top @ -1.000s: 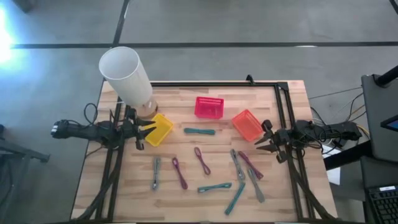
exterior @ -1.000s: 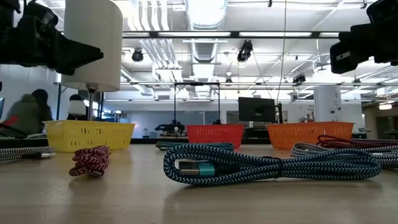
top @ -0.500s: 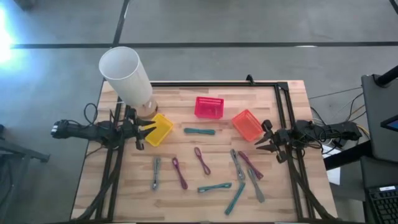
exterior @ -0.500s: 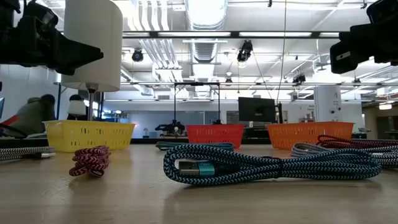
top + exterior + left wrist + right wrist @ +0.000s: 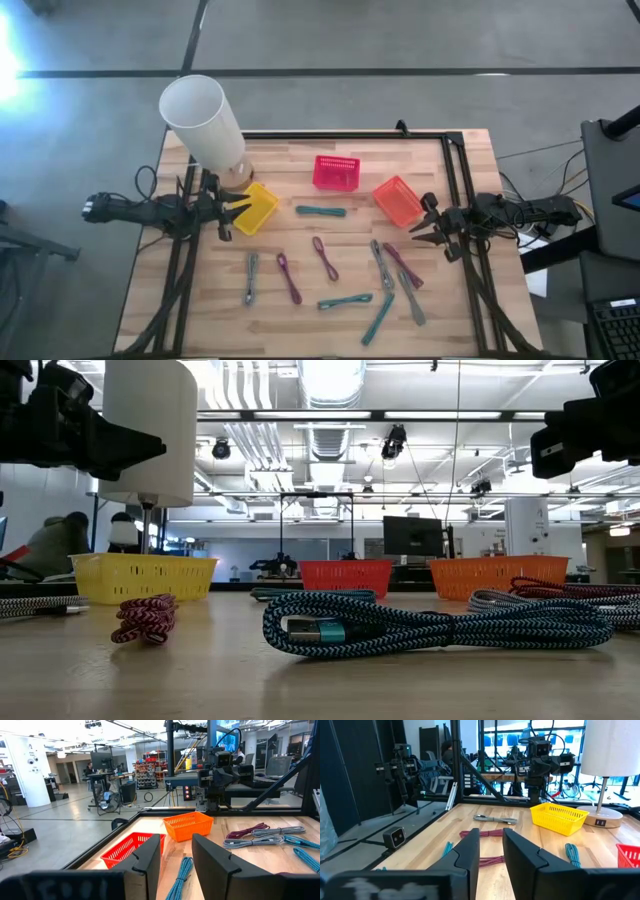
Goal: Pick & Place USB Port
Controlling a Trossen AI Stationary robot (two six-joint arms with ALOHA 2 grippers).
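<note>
Bright, even light is falling on the pale wooden table (image 5: 330, 180), leaving only faint shadows beside the cables. A hard white glare is burning at the floor well left of the tall white cylindrical lampshade (image 5: 203, 120). In the low view, ceiling strip lights are glowing above it, and the nearest tabletop is blurring.

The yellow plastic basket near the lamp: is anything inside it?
From above, the yellow plastic basket looks empty, but the left gripper overlaps its near edge, hiding that corner. No cable shows inside.
</note>
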